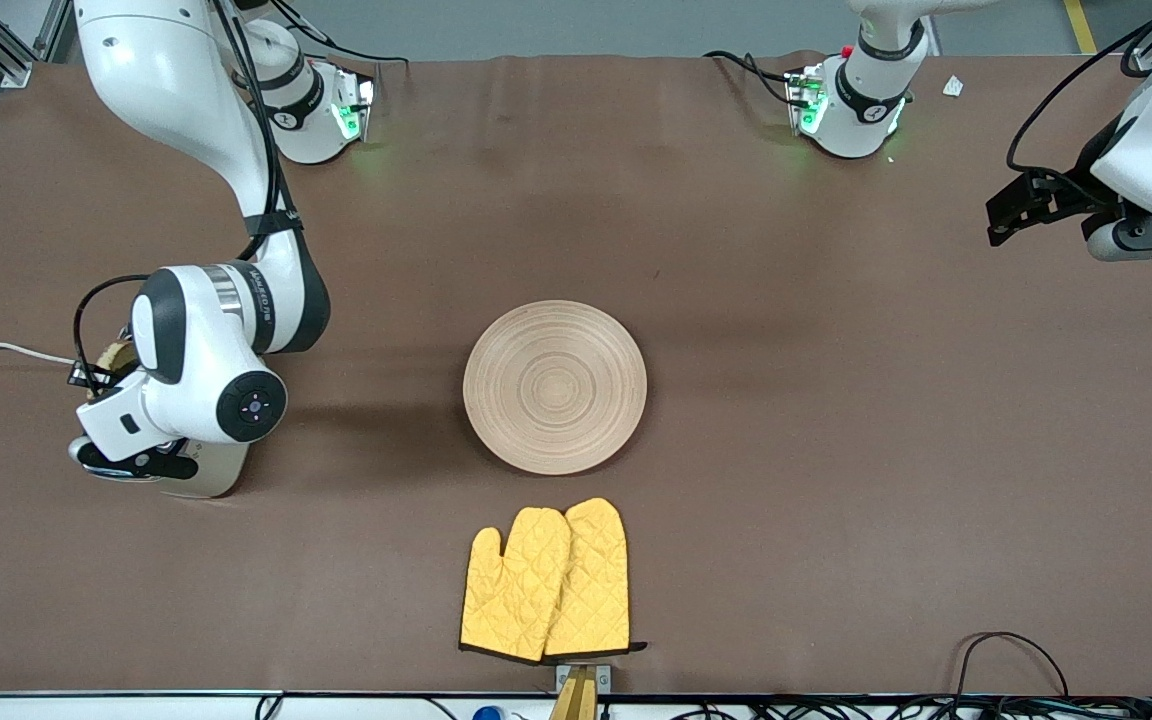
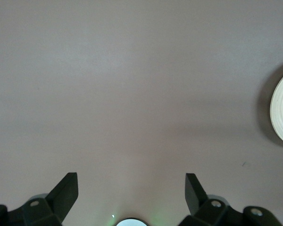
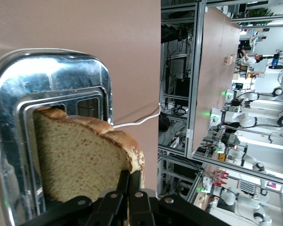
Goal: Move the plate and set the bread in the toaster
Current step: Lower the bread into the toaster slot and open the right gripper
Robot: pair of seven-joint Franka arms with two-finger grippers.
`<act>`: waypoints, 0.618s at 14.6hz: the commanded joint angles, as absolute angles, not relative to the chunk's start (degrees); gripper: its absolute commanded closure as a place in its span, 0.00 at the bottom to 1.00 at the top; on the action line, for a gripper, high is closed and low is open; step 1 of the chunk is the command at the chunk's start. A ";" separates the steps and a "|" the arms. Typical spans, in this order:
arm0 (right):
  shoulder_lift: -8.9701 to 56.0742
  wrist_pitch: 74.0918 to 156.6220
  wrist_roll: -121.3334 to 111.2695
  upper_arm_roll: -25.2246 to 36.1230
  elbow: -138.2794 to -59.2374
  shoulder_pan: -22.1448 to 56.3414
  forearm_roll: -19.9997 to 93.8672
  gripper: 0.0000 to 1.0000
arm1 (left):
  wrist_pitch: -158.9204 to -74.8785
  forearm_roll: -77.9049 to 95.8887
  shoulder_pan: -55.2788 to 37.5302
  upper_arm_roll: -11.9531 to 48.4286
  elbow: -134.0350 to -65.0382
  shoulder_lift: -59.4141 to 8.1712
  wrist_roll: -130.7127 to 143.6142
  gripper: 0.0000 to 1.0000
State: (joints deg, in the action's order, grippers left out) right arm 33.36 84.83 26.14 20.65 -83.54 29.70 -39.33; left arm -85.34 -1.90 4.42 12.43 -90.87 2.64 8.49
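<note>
Right gripper (image 3: 129,188), at nine o'clock on the table in the front view, is shut on nothing, its tips against the bread (image 3: 80,160) in the toaster (image 3: 52,94). One end of the slice already sits in a slot; the slice's plane runs along the slot's long axis, so the coming move is likely a straight push down into the slot with shut fingers, then backing away. This arm is plainly the nearer one. At centre lies the plate (image 1: 555,387), bare, with yellow mitts (image 1: 546,585) at six o'clock. Left gripper (image 2: 132,193) waits at two o'clock, fingers spread, holding nothing.
</note>
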 commanded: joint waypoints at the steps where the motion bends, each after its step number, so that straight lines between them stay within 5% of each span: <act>1: 32.43 85.43 28.04 20.30 -84.29 29.01 -37.36 0.27 | -85.87 -1.32 5.10 12.83 -90.44 2.29 8.00 0.00; 4: 31.30 85.43 22.62 20.30 -81.31 26.12 -27.73 0.02 | -85.87 -0.79 5.10 12.83 -90.53 1.59 7.82 0.00; 9: 20.94 87.89 5.64 20.39 -82.00 17.59 -6.18 0.00 | -85.69 -0.79 5.27 12.30 -90.35 1.85 7.56 0.00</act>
